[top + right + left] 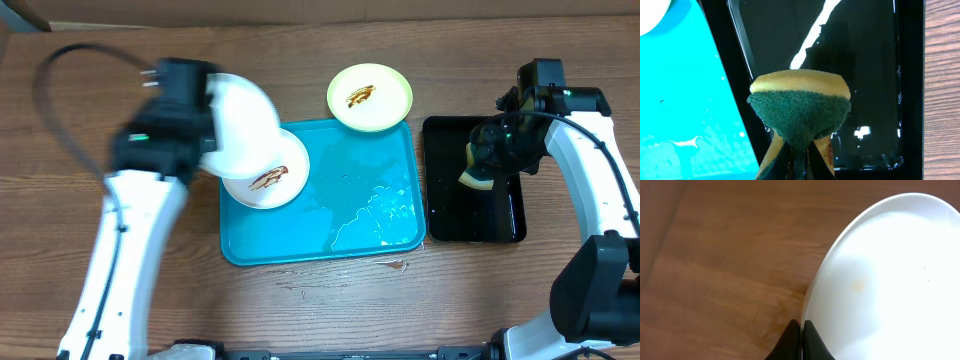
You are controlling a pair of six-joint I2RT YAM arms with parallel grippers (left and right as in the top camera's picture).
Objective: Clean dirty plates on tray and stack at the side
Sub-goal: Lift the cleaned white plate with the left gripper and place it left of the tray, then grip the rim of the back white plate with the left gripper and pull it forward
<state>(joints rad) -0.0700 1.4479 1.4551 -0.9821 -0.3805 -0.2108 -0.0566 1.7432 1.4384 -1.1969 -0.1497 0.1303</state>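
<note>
A narrow glossy black plastic tray (pixel 447 215) lies on the brown wooden table (pixel 450 300). A yellow sponge with a green scouring face (pixel 799 107) is over it.

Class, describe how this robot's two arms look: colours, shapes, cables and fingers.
The left arm and right arm have smooth white links joined by black joint housings. A black cable loops off the left arm. The fingers are black and taper to narrow tips.

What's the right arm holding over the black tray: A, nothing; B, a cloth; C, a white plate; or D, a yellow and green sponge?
D: the right fingers are pinched shut on a yellow-and-green sponge above the black tray.
</note>
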